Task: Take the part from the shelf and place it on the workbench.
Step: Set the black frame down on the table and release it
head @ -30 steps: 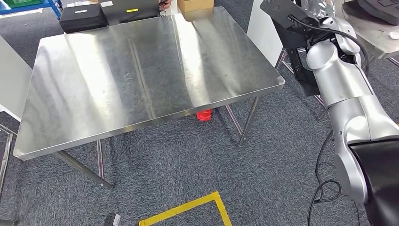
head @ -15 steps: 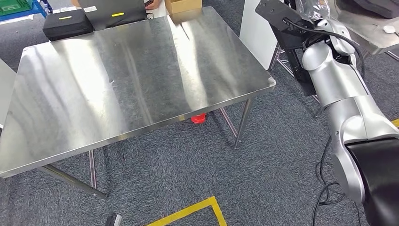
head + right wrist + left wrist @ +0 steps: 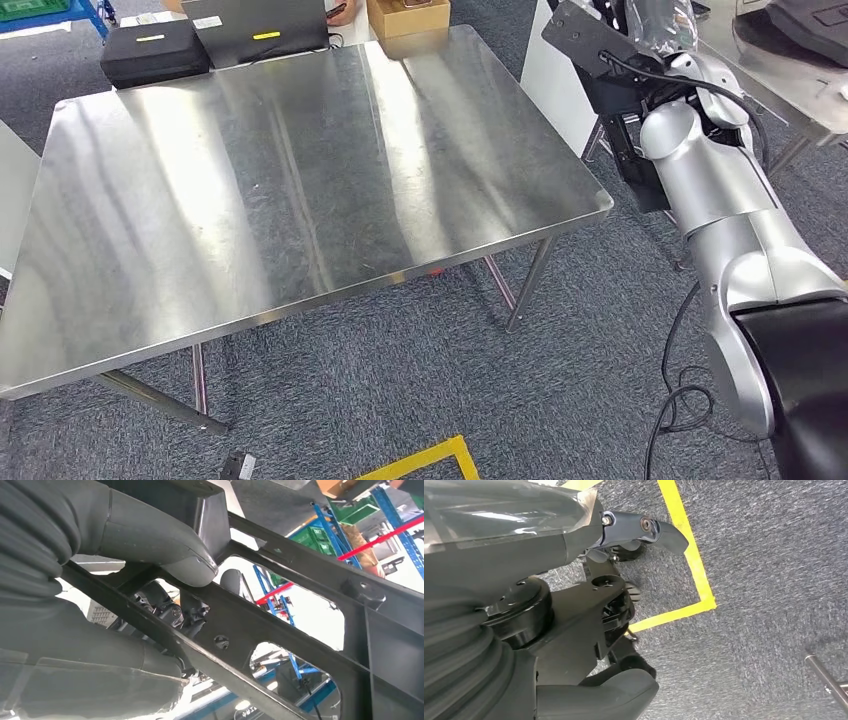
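The part is a flat black frame with cut-out windows (image 3: 280, 620); my right hand (image 3: 165, 545) grips one of its bars, thumb pressed over the top. In the head view the part (image 3: 590, 42) is held up at the upper right, just past the right edge of the steel workbench (image 3: 300, 170), with a longer black section hanging down beside my silver right arm (image 3: 720, 190). My left hand (image 3: 624, 630) hangs low over the carpet, holding nothing, its fingers apart.
At the bench's far edge lie a black case (image 3: 155, 50), a dark flat box (image 3: 265, 22) and a cardboard box (image 3: 408, 15). A white panel (image 3: 558, 95) and a second steel table (image 3: 790, 75) stand on the right. Yellow floor tape (image 3: 420, 462) lies in front.
The whole picture has shifted as the camera moved; the bench's right corner now lies closer under the held part. The red object under the bench is now mostly hidden. The right hand's grip is unchanged.
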Action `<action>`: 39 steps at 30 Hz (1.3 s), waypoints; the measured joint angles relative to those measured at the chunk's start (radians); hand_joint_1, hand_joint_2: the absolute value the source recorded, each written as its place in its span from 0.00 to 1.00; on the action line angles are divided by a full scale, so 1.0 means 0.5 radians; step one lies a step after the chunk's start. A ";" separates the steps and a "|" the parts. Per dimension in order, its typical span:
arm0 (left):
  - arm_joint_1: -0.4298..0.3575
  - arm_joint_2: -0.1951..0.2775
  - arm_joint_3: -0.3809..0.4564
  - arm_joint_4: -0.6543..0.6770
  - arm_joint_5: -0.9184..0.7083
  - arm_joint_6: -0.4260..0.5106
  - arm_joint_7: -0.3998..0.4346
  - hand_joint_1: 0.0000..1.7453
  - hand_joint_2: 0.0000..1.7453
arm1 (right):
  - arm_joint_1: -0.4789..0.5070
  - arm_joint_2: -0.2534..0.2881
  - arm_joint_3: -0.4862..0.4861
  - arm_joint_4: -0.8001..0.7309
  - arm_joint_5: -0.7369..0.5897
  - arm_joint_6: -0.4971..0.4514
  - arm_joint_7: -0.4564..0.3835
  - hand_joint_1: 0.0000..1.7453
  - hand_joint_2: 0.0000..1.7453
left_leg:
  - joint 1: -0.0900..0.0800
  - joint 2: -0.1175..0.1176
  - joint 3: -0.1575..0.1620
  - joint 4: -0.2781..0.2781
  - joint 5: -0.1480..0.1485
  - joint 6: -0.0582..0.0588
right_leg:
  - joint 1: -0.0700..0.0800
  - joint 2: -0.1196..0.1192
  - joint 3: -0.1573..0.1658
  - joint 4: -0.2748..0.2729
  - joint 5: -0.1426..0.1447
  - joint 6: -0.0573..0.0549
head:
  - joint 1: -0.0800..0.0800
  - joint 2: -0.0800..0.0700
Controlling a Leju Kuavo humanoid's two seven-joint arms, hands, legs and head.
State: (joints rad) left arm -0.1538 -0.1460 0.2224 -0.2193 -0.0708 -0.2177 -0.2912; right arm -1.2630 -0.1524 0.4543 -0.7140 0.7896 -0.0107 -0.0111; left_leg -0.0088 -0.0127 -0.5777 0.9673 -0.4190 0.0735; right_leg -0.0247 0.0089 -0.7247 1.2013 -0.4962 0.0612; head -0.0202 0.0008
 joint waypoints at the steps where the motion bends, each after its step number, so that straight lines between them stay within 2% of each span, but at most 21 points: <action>1: 0.000 0.000 0.000 0.000 -0.001 0.001 0.003 0.00 1.00 | 0.002 0.000 0.000 0.003 0.002 0.000 0.000 1.00 1.00 | 0.001 -0.002 0.011 0.012 -0.022 -0.011 | -0.005 -0.006 0.040 -0.149 0.095 0.022 | 0.002 0.000; 2: -0.001 0.000 0.000 0.000 0.000 0.002 0.005 0.00 1.00 | 0.003 0.000 0.001 0.006 0.002 -0.001 0.000 1.00 1.00 | 0.001 -0.005 0.019 0.029 -0.044 -0.023 | -0.004 -0.012 0.075 -0.272 0.154 0.024 | 0.002 0.000; 4: -0.002 0.001 0.000 0.000 0.000 0.007 0.011 0.00 1.00 | 0.008 0.001 0.002 0.014 0.001 -0.004 0.000 1.00 1.00 | -0.005 -0.005 0.019 0.059 -0.084 -0.048 | 0.004 -0.020 0.125 -0.400 0.218 -0.016 | 0.002 0.000; 6: -0.002 0.003 0.000 0.000 0.002 0.014 0.012 0.00 1.00 | 0.014 0.002 0.001 0.019 -0.002 -0.007 0.000 1.00 1.00 | -0.007 -0.005 0.018 0.074 -0.103 -0.065 | 0.003 -0.016 0.143 -0.393 0.214 -0.064 | -0.003 0.000; 8: -0.002 0.006 0.001 0.000 0.007 0.018 0.012 0.00 1.00 | 0.014 0.003 0.000 0.021 -0.009 -0.008 0.000 1.00 1.00 | 0.000 0.002 -0.018 0.143 -0.123 -0.085 | -0.011 -0.013 0.161 -0.394 0.210 -0.082 | -0.009 0.000; 9: -0.003 0.007 0.002 0.000 0.010 0.020 0.011 0.00 1.00 | 0.011 0.005 0.000 0.022 -0.011 -0.008 0.000 1.00 1.00 | 0.007 0.007 -0.069 0.227 -0.146 -0.100 | -0.017 -0.012 0.173 -0.396 0.205 -0.091 | -0.012 0.000; 12: -0.003 0.004 0.004 0.000 0.017 0.022 0.012 0.00 1.00 | 0.013 0.012 0.000 0.030 -0.016 -0.007 -0.002 1.00 1.00 | 0.031 0.020 -0.310 0.576 -0.262 -0.139 | -0.013 -0.005 0.194 -0.396 0.180 -0.111 | -0.018 0.000; 13: -0.002 0.004 0.004 0.000 0.019 0.023 0.012 0.00 1.00 | 0.018 0.013 0.000 0.035 -0.017 -0.007 -0.002 1.00 1.00 | 0.036 0.021 -0.365 0.626 -0.268 -0.144 | -0.011 -0.003 0.202 -0.396 0.171 -0.113 | -0.018 0.000; 14: -0.002 0.004 0.005 0.000 0.021 0.024 0.012 0.00 1.00 | 0.023 0.013 0.000 0.039 -0.018 -0.006 -0.002 1.00 1.00 | 0.038 0.020 -0.382 0.601 -0.231 -0.143 | -0.010 0.000 0.211 -0.396 0.163 -0.112 | -0.018 0.000; 16: -0.002 0.004 0.006 0.000 0.023 0.026 0.013 0.00 1.00 | 0.025 0.015 0.000 0.044 -0.018 -0.006 -0.002 1.00 1.00 | 0.037 0.020 -0.306 0.361 -0.056 -0.124 | -0.009 0.003 0.235 -0.397 0.146 -0.105 | -0.018 0.000; 18: -0.005 0.006 0.008 0.000 0.023 0.026 0.016 0.00 1.00 | 0.020 0.014 0.000 0.047 -0.018 -0.008 -0.004 1.00 1.00 | 0.025 0.020 -0.205 0.123 0.052 -0.093 | -0.006 0.007 0.254 -0.403 0.132 -0.092 | -0.016 0.000; 23: -0.008 0.003 0.011 -0.001 0.022 0.024 0.027 0.00 1.00 | 0.041 0.001 -0.001 0.078 0.037 -0.045 0.011 1.00 1.00 | 0.009 0.019 -0.110 0.019 0.074 -0.038 | 0.004 0.001 0.263 -0.392 0.095 -0.047 | -0.017 0.000; 25: -0.014 0.001 0.011 -0.001 0.019 0.023 0.030 0.00 1.00 | 0.044 -0.009 0.001 0.107 0.102 -0.092 0.035 1.00 1.00 | 0.012 0.021 -0.081 -0.014 0.085 -0.019 | 0.011 -0.006 0.176 -0.220 0.018 -0.058 | -0.013 0.000; 27: -0.018 0.000 0.012 -0.001 0.015 0.022 0.038 0.00 1.00 | 0.058 -0.018 0.006 0.156 0.192 -0.144 0.073 1.00 1.00 | 0.005 0.016 -0.074 -0.016 0.080 -0.006 | 0.010 -0.008 0.026 0.055 -0.074 -0.067 | -0.011 0.000; 28: -0.018 -0.002 0.012 -0.001 0.013 0.021 0.043 0.00 1.00 | 0.074 -0.024 0.010 0.179 0.227 -0.160 0.089 1.00 1.00 | 0.003 0.012 -0.072 -0.015 0.077 -0.004 | 0.010 -0.008 -0.028 0.137 -0.088 -0.060 | -0.010 0.000; 29: -0.017 -0.003 0.012 -0.001 0.012 0.021 0.047 0.00 1.00 | 0.091 -0.028 0.014 0.199 0.255 -0.171 0.101 1.00 1.00 | 0.002 0.008 -0.071 -0.011 0.073 -0.003 | 0.010 -0.008 -0.051 0.154 -0.074 -0.048 | -0.008 0.000; 31: -0.017 -0.006 0.012 -0.001 0.009 0.021 0.050 0.00 1.00 | 0.113 -0.031 0.022 0.223 0.296 -0.187 0.121 1.00 1.00 | 0.001 0.002 -0.072 0.005 0.061 -0.009 | 0.007 -0.009 0.014 -0.027 0.028 -0.016 | -0.007 0.000; 33: -0.022 -0.007 0.012 -0.001 0.004 0.022 0.054 0.00 1.00 | 0.117 -0.028 0.040 0.257 0.389 -0.224 0.177 1.00 1.00 | -0.006 -0.001 -0.081 0.042 0.033 -0.026 | 0.007 -0.014 0.136 -0.282 0.131 -0.009 | -0.008 0.000; 35: -0.027 -0.007 0.012 -0.001 0.000 0.026 0.060 0.00 1.00 | 0.125 -0.020 0.061 0.306 0.499 -0.265 0.250 1.00 1.00 | -0.013 -0.004 -0.092 0.070 0.011 -0.043 | 0.013 -0.016 0.198 -0.392 0.167 -0.029 | -0.008 0.000; 37: -0.030 -0.005 0.015 -0.001 0.005 0.035 0.062 0.00 1.00 | 0.139 0.000 0.074 0.357 0.566 -0.287 0.300 1.00 1.00 | -0.011 -0.004 -0.097 0.080 0.002 -0.053 | 0.009 -0.013 0.202 -0.393 0.171 -0.051 | -0.006 0.000; 39: -0.033 0.000 0.020 -0.001 0.014 0.044 0.062 0.00 1.00 | 0.146 0.040 0.087 0.408 0.631 -0.306 0.335 1.00 1.00 | -0.004 -0.001 -0.128 0.152 -0.053 -0.079 | -0.007 -0.009 0.204 -0.397 0.175 -0.070 | -0.013 0.000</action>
State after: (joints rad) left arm -0.1701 -0.1462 0.2323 -0.2197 -0.0637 -0.1956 -0.2602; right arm -1.1899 -0.1322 0.4976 -0.5098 1.1049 -0.1635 0.1565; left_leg -0.0111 -0.0130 -0.6417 1.0434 -0.4454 0.0338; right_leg -0.0282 0.0043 -0.6226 1.0030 -0.4085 0.0260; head -0.0266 0.0008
